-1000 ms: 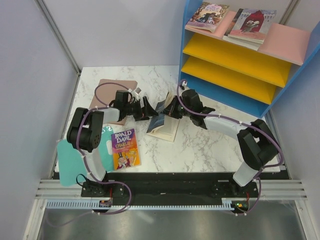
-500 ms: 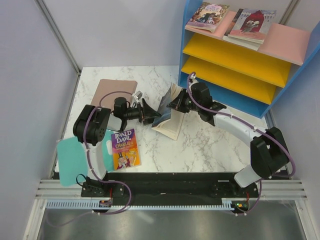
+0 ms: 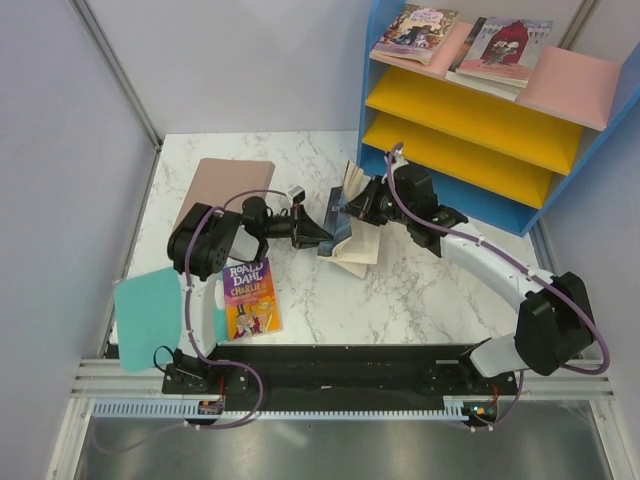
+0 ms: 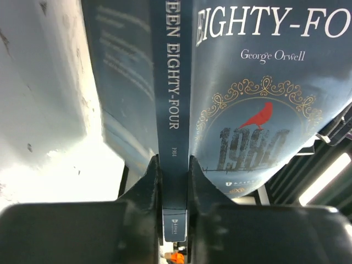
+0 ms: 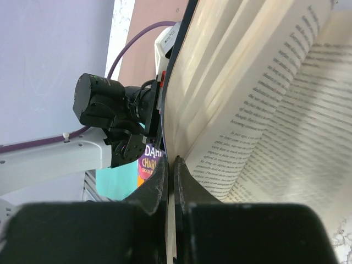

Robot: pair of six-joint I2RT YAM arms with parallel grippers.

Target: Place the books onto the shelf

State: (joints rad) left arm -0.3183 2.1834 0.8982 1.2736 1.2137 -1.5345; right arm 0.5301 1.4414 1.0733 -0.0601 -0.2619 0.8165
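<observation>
Together, left fingers [image 4: 144, 190] and right fingers [image 5: 158, 184] pinch Nineteen Eighty-Four [image 4: 258, 110], Roald Dahl book [image 3: 250, 297] nearby.

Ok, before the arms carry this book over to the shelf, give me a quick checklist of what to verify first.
1. Left fingers clamped on the spine of Nineteen Eighty-Four: ok.
2. Right fingers pinching a thin edge of the same book: ok.
3. Book closed for shelving: not ok, its pages fan open.
4. Book lifted off the table: cannot tell.
5. Room on the shelf: ok, both yellow boards show no books; two books lie on the pink top board.
</observation>
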